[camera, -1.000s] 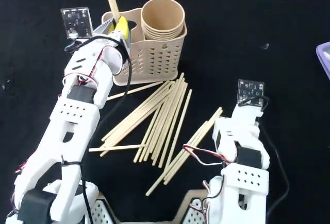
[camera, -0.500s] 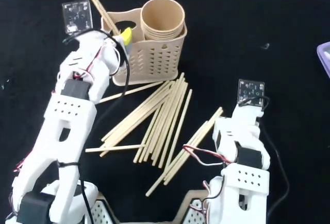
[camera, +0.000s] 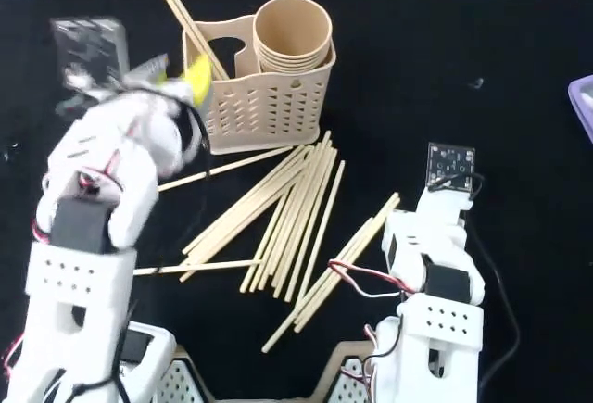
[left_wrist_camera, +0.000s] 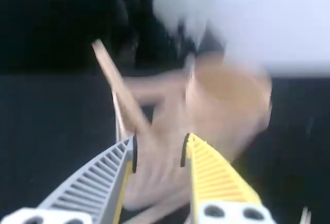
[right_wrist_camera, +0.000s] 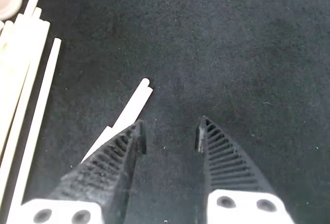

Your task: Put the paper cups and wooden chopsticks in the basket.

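Black cloth covers the desk (camera: 445, 42). Near its far edge, a bit left of the middle, stands the tan basket (camera: 269, 107). Stacked paper cups (camera: 292, 32) sit in one side of it. Two wooden chopsticks (camera: 190, 18) lean out of the other side. Many loose chopsticks (camera: 287, 204) lie in the middle of the desk. The left claw (camera: 176, 74) is just beside the basket, its fingers spread apart and holding nothing. The right claw (right_wrist_camera: 170, 131) is open too, low over the desk, right next to some chopstick tips (right_wrist_camera: 135, 100).
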You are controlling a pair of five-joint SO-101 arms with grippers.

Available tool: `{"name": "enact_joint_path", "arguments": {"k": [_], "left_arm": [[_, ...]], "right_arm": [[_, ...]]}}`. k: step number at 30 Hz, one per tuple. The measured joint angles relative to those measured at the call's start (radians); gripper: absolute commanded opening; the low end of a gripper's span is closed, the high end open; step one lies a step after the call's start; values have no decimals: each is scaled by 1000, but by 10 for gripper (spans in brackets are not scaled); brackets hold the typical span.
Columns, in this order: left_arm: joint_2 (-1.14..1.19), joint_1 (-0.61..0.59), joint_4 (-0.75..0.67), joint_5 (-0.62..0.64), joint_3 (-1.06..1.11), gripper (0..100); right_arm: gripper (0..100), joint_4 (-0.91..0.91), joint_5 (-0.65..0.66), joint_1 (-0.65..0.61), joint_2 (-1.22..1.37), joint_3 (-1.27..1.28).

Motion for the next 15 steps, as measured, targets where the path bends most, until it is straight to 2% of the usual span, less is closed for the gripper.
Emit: {"name": "enact_joint_path", "arguments": {"k": [3, 10, 13, 15], "left_arm": [[-2, 9, 115, -164, 126, 178], [58, 12, 199, -488, 420, 178], [97, 14, 292, -667, 439, 178], [118, 14, 342, -724, 439, 178]], "right_arm": [[178, 0, 0, 0, 0, 0], [178, -12, 0, 0, 0, 0], [178, -12, 0, 0, 0, 0], [178, -12, 0, 0, 0, 0]]}}
